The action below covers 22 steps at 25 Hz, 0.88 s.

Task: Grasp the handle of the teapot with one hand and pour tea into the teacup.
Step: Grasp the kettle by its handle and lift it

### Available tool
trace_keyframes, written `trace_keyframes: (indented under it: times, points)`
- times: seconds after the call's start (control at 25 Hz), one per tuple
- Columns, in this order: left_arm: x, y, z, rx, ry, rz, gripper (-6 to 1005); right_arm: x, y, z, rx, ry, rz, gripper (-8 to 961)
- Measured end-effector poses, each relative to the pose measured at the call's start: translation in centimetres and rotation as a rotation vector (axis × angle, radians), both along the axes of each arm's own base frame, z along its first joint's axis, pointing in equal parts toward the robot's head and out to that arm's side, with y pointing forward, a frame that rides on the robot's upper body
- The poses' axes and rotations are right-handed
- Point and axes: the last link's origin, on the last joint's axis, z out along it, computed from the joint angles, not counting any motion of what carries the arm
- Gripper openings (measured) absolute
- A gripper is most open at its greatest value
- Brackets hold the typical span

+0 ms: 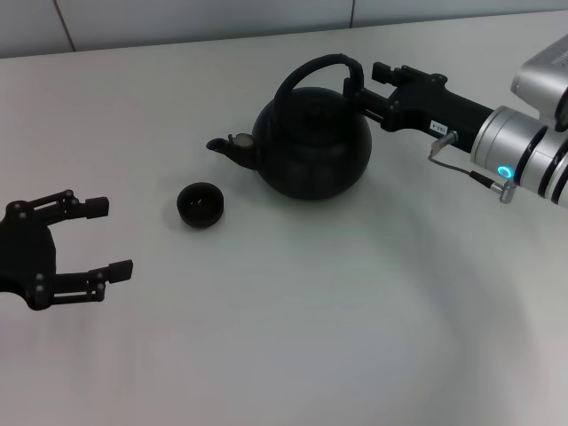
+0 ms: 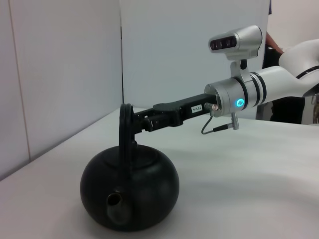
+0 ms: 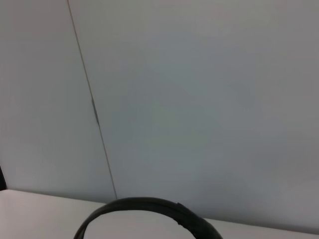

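Right gripper (image 1: 357, 89) reaching handle (image 1: 306, 71) near right end; clamped or not, cannot tell. Teapot (image 1: 312, 146) upright on table (image 1: 355, 311), spout toward teacup (image 1: 200, 205) just beside. Left gripper (image 1: 89, 238) idle, fingers apart, near left. Risk: off-centre hold, pot swinging, tea missing small cup.

The round matte-black teapot (image 1: 312, 146) is seen upright on the table, spout turned toward the left gripper (image 1: 99, 238). Its arched handle (image 1: 311, 73) is met by the right gripper (image 1: 357, 87). The small black teacup (image 1: 201, 204) stands between teapot and left gripper.
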Motion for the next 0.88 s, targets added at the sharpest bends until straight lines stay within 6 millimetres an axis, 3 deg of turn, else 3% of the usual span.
trace_keyframes:
  times: [0.88]
  points:
    - [0.14, -0.11, -0.17, 0.014, -0.012, 0.002, 863, -0.46, 0.76, -0.14, -0.002, -0.020, -0.002, 565]
